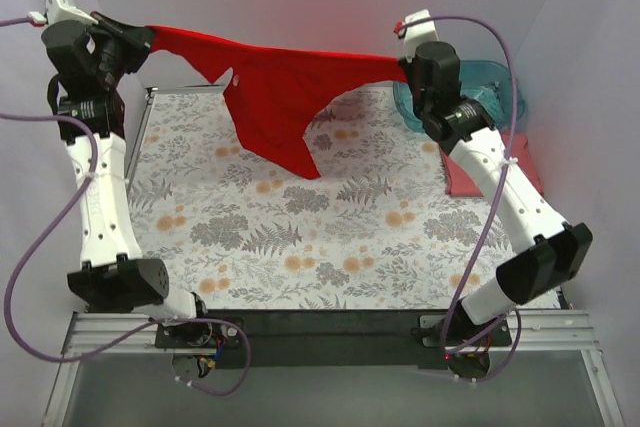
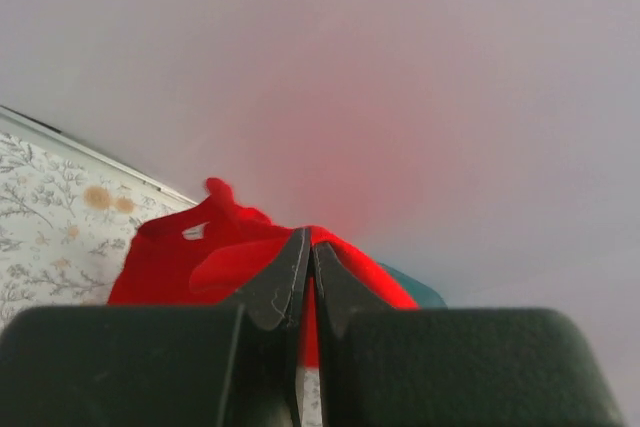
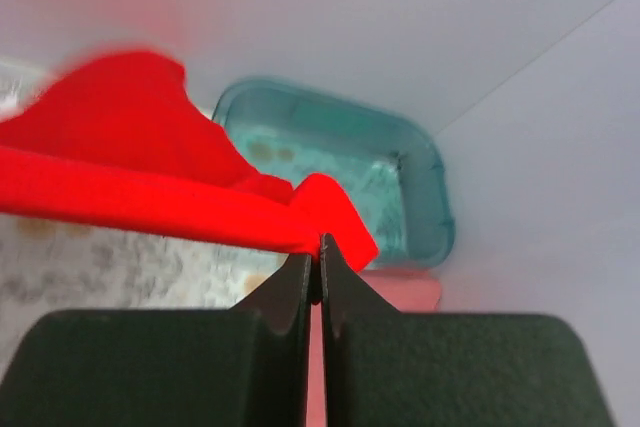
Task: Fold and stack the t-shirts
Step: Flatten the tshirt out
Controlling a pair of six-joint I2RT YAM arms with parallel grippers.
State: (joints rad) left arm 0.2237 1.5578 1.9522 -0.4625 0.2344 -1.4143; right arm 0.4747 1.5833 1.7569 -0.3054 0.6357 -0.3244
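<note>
A: Top external view, entry one. The red shirt (image 1: 275,97) hangs in the air, stretched between both arms above the far half of the tabletop (image 1: 300,237). The left gripper (image 1: 140,39) holds one end at the far left; the right gripper (image 1: 405,69) holds the other end at the far right. The top edge runs nearly taut between them, sagging slightly toward the right, and the body of the cloth droops to a point over the floral tabletop without clearly touching it.

B: Jaws?

A: Left wrist view: the left gripper (image 2: 306,277) has its jaws pressed together with red cloth (image 2: 170,262) pinched in the slit and bunched beyond the tips. Right wrist view: the right gripper (image 3: 317,267) likewise, jaws closed down to a thin line on a fold of the red shirt (image 3: 130,182), which stretches away to the left.

B: The other shirt?

A: The pink shirt (image 1: 462,175) lies flat at the right edge of the tabletop, largely hidden behind the right arm. In the right wrist view a strip of it (image 3: 400,292) shows just past the jaws, near side of the teal tub (image 3: 345,172).

B: Tub position?

A: Far right corner (image 1: 480,82), beyond the pink shirt, behind the right gripper.
</note>
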